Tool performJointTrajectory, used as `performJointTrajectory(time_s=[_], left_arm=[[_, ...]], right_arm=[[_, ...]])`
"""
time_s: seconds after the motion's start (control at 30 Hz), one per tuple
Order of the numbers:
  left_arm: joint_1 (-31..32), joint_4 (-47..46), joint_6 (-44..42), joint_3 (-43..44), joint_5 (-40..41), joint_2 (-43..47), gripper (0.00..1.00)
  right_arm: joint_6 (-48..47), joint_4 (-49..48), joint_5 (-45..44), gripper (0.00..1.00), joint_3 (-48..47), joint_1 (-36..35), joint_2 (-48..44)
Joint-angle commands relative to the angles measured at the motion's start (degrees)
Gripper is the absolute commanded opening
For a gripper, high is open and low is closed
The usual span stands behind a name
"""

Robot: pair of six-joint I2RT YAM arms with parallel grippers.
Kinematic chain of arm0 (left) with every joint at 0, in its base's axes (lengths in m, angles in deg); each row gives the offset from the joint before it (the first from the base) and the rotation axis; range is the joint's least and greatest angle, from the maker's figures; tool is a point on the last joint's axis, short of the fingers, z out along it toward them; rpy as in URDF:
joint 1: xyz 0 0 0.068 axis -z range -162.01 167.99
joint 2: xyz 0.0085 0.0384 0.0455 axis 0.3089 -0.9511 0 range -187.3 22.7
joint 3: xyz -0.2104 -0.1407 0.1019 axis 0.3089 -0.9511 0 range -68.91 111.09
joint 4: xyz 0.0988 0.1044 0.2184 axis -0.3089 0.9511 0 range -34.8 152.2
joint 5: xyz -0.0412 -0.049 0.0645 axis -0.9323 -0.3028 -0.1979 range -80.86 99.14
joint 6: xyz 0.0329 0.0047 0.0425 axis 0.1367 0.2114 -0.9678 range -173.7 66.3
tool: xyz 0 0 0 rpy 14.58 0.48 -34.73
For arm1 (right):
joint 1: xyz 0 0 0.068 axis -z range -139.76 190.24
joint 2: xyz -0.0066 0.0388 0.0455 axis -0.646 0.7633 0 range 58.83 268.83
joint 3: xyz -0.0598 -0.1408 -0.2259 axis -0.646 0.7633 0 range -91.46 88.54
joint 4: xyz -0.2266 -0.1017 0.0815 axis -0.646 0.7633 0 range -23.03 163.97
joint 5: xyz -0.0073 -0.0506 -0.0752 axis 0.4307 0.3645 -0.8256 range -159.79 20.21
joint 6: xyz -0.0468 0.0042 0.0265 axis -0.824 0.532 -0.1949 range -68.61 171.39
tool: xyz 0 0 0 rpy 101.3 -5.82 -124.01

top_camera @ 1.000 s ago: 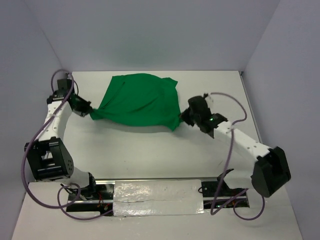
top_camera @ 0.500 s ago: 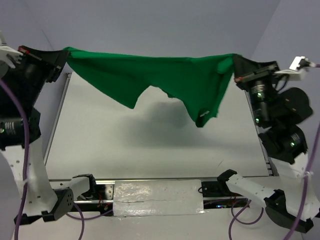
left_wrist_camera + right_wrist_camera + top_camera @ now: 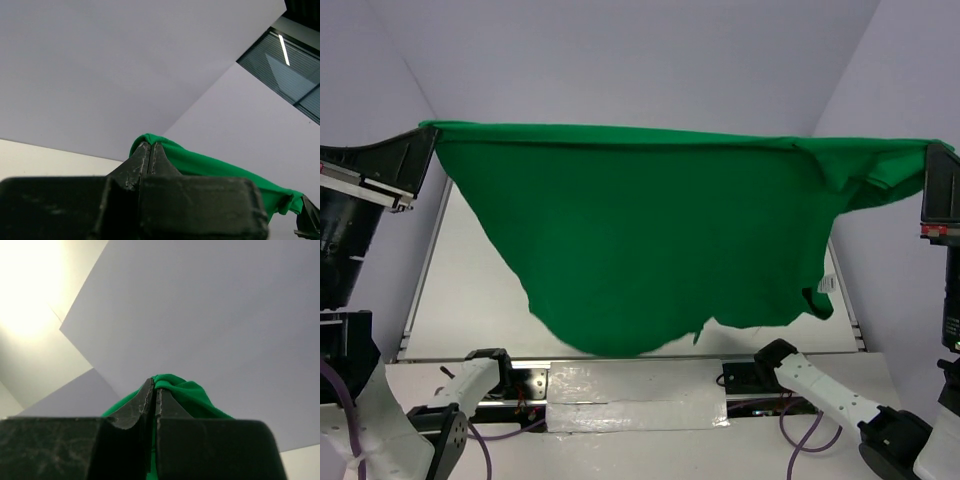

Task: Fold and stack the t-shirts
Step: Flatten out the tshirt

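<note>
1. Plain bright green short-sleeved cloth t-shirt (image 3: pixel 640 240) up in the air, off the white tabletop (image 3: pixel 465 295), spread as one sheet from above the left edge to above the right edge.
2. Top edge pulled taut and near level. Lower edge sagging in a ragged curve, lowest above the middle of the near edge.
3. Black two-finger left gripper (image 3: pixel 425 150) clamped on the top left corner. Wrist view: fingers (image 3: pixel 132 170) pressed together, green fold pinched at the tips.
4. Black two-finger right gripper (image 3: pixel 932 180) clamped on the bunched top right corner. Wrist view: fingers (image 3: pixel 132 412) closed tight, cloth wedged between them.
5. Small white label (image 3: pixel 827 284) dangling at the lower right of the cloth.
6. Most of the tabletop hidden behind the shirt, including the far edge and both far corners. Only strips along the left, right and near edges showing.
7. Both arms cut off by the frame sides; right gripper only partly in shot.
8. Sleeves and neckline hard to make out; cannot tell front from back.
9. Wrist views aimed at pale walls (image 3: pixel 620 60), only a scrap of cloth in each.
10. Crinkled silver tape strip (image 3: pixel 635 395) along the near edge between the arm bases, purple cables (image 3: pixel 500 432) beside it.
</note>
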Motion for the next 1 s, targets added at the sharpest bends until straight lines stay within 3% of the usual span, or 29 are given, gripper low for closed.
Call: performJointTrajectory(time_s=[0.0, 0.13, 0.33, 0.43, 0.5, 0.6, 0.7, 0.8, 0.83, 0.97], left_arm=[[-0.2, -1.1, 1.3, -3.2, 2.1, 0.5, 0.00], [1.6, 1.5, -0.9, -10.7, 6.3, 2.8, 0.00], [2.6, 5.4, -5.0, -28.2, 14.1, 4.1, 0.00], [2.6, 2.5, -6.5, -41.0, 16.0, 2.6, 0.00], [2.5, -0.6, -7.7, -44.9, 18.7, 0.5, 0.00], [1.6, -4.6, -9.5, -50.4, 20.4, -9.4, 0.00], [-1.1, -7.5, -9.2, -51.8, 21.0, -20.2, 0.00], [-3.5, -8.8, -8.3, -49.2, 22.6, -29.8, 0.00], [-4.1, -9.4, -8.6, -46.6, 22.5, -32.1, 0.00], [-6.7, -5.6, -11.3, -36.8, 23.0, -43.0, 0.00]], right_arm=[[-2.9, 0.5, -5.9, 0.00, -0.2, 0.3, -0.2], [-3.2, 3.9, -8.6, 0.00, 2.9, 0.3, 0.8], [-4.5, 4.9, -13.4, 0.00, 16.4, 0.4, 5.8], [-4.9, 1.0, -13.5, 0.00, 22.5, 1.5, 11.6], [-4.9, -1.4, -11.0, 0.00, 24.7, 4.3, 18.2], [-4.9, -4.7, -4.9, 0.00, 25.3, 7.4, 30.7], [-5.5, -6.2, -2.7, 0.00, 20.1, 7.9, 46.0], [-5.9, -7.4, -0.8, 0.00, 7.5, 8.0, 61.6], [-5.7, -6.1, 0.0, 0.00, 4.2, 8.0, 69.3], [-3.9, -2.2, 2.3, 0.00, -13.7, 8.1, 84.5]])
